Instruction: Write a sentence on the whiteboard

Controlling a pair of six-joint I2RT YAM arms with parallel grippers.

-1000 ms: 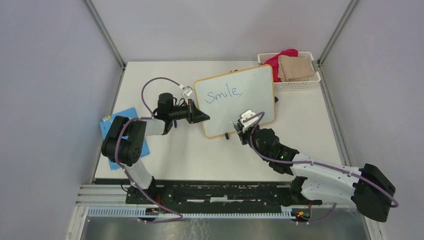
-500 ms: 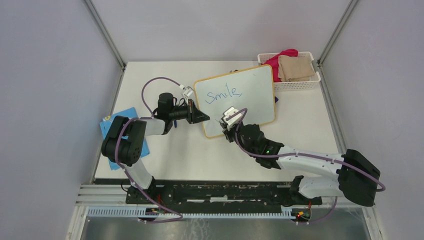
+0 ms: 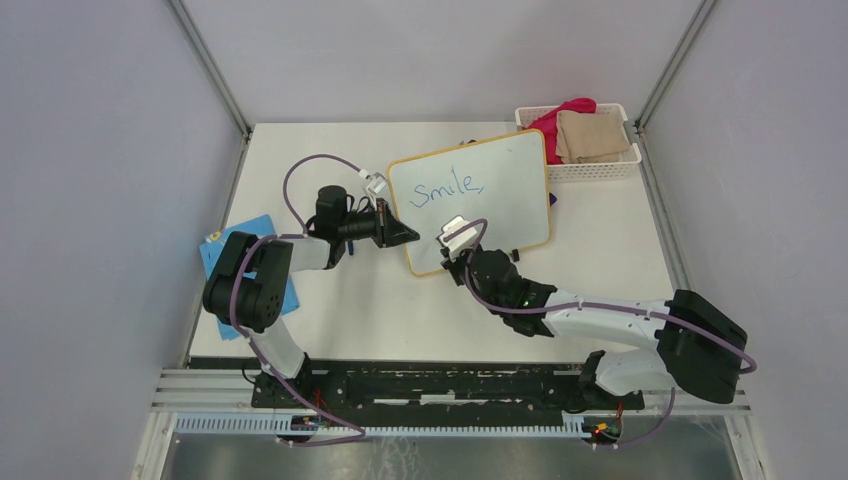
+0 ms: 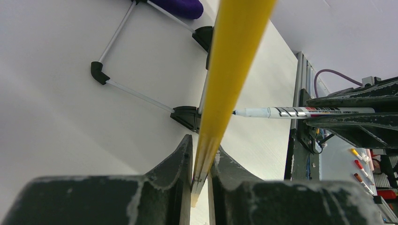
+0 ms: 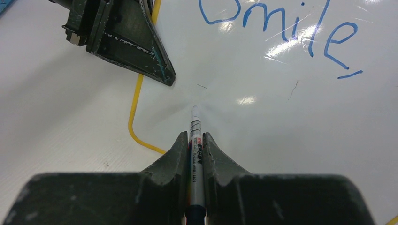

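A blue card lies at the table's left edge. Mid-table, the left gripper pinches the propped whiteboard by its yellow left rim, jaws nearly closed. Only its wrist camera shows the wire stand with black feet behind the board. The right gripper clamps a marker, tip at the board below the sentence, which reads "Smile,". The barrel's print is too small to read. A white basket of cloths stands far right.

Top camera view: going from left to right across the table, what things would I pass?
First the blue card, then the left gripper, then the whiteboard whose edge it clamps, and last the white basket of cloths.
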